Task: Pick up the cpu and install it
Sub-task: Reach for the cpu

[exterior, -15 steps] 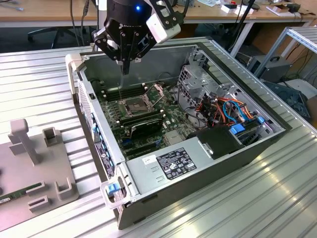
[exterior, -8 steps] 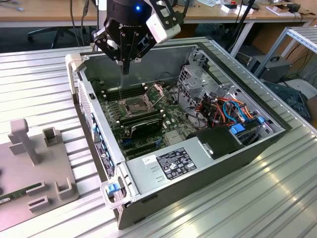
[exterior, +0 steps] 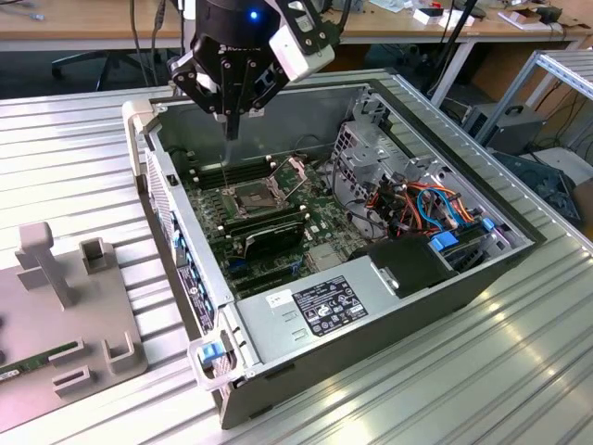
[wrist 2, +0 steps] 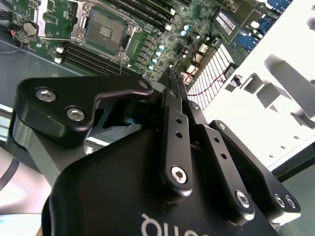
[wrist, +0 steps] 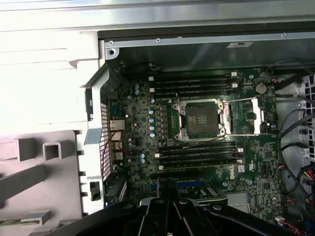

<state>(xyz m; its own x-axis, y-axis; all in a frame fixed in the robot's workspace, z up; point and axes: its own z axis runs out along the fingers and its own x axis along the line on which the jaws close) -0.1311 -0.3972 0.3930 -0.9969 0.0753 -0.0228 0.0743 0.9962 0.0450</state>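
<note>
My gripper (exterior: 230, 128) hangs above the open computer case (exterior: 222, 320), over the back-left part of the motherboard (exterior: 320, 218) in the exterior view. Its black fingers (wrist 2: 176, 113) are closed against each other, and I cannot make out anything between the tips. The square dark socket (wrist: 201, 120) lies below with its hinged metal frame (wrist: 248, 115) swung open and its bed bare. In the exterior view the socket (exterior: 252, 197) sits a little to the right of and well below the fingertips. The cpu is hidden or out of view.
Black memory slots (wrist: 197, 152) flank the socket. A drive cage with orange and blue cables (exterior: 426, 209) and a power supply (exterior: 324, 306) fill the case's right and front. A grey fixture (exterior: 42, 306) holding a green memory stick (exterior: 37, 357) lies on the ribbed metal table (exterior: 482, 371).
</note>
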